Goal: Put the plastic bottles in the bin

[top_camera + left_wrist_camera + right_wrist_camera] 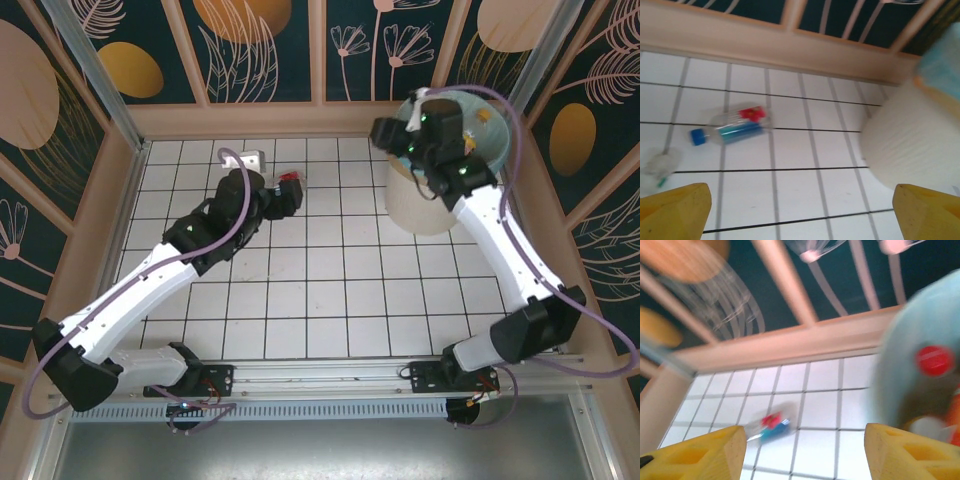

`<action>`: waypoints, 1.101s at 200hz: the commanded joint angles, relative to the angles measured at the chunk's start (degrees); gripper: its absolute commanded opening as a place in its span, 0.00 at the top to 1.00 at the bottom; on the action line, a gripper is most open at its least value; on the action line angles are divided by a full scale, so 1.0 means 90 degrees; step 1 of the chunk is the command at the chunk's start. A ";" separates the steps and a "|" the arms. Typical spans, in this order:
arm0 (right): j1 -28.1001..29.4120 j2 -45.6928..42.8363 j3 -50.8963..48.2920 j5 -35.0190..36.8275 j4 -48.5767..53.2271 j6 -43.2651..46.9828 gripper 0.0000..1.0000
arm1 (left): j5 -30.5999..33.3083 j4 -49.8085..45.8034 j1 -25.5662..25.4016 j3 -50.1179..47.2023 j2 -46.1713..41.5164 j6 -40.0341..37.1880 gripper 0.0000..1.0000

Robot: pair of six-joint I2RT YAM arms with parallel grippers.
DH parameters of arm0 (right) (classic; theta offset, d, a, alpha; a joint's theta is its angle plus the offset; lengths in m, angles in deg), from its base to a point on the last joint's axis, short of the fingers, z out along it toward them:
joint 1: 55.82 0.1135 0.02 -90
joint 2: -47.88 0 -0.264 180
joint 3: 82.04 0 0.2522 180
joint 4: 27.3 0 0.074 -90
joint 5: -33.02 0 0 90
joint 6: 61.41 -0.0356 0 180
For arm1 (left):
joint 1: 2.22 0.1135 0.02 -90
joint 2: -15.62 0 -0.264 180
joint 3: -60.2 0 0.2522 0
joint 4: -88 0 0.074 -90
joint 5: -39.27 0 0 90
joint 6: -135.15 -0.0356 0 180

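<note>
My left jaws stand wide apart with nothing between them, the yellow fingers [672, 210] sitting in the lower corners of the wrist view. Beyond them a bottle [732, 129] lies on its side on the table [815, 190], left of centre, its blue cap toward the left edge. The bin [912, 145] stands at the right.

My right jaws are spread and empty too. They hang at the bin's left rim, upper right in the top view, and a red cap [934, 360] shows inside the bag.

I judge the bottle, round and lying flat, could roll or squirt away if I close off-centre. Carrying it binward could also brush my right arm, moving at the rim.

My left arm stretches diagonally from lower left toward upper middle. My right arm rises from lower right, its elbow bent.
</note>
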 commanded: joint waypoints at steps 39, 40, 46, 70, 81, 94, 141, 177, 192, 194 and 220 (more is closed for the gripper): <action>0.1493 -0.0660 -0.1406 0.0314 -0.0936 0.0294 0.36 | -0.1327 -0.0749 0.2208 -0.0432 0.0646 -0.0869 0.04; 0.1510 -0.0660 -0.1414 0.0310 -0.0936 0.0289 0.36 | -0.1328 -0.0770 0.2233 -0.0422 0.0670 -0.0888 0.04; 0.1580 -0.0641 -0.1486 0.0288 -0.0926 0.0284 0.36 | -0.1347 -0.0852 0.2333 -0.0372 0.0842 -0.0998 0.04; 0.1776 -0.0618 -0.1659 0.0218 -0.0840 0.0274 0.36 | -0.1655 -0.0979 0.2726 -0.0387 0.1367 -0.1268 0.04; 0.1835 -0.0647 -0.1737 0.0217 -0.0819 0.0273 0.35 | -0.1832 -0.0956 0.2935 -0.0436 0.1586 -0.1371 0.04; 0.1865 -0.0706 -0.1868 0.0218 -0.0851 0.0264 0.35 | -0.1888 -0.0959 0.3163 -0.0442 0.1857 -0.1479 0.04; 0.1872 -0.0862 -0.2140 0.0214 -0.0830 0.0329 0.35 | -0.1801 -0.1038 0.3538 -0.0419 0.2745 -0.1766 0.05; 0.1875 -0.0901 -0.2182 0.0218 -0.0775 0.0439 0.34 | -0.1974 -0.0976 0.3540 -0.0633 0.3016 -0.1827 0.08; 0.1866 -0.0921 -0.2227 0.0218 -0.0795 0.0442 0.34 | -0.2011 -0.0923 0.3544 -0.0754 0.3022 -0.1840 0.10; 0.1866 -0.0922 -0.2232 0.0218 -0.0806 0.0436 0.34 | -0.2006 -0.0914 0.3539 -0.0766 0.3020 -0.1841 0.10; 0.1870 -0.0932 -0.2338 0.0218 -0.0874 0.0374 0.34 | -0.2054 -0.0859 0.3537 -0.0933 0.3020 -0.1857 0.15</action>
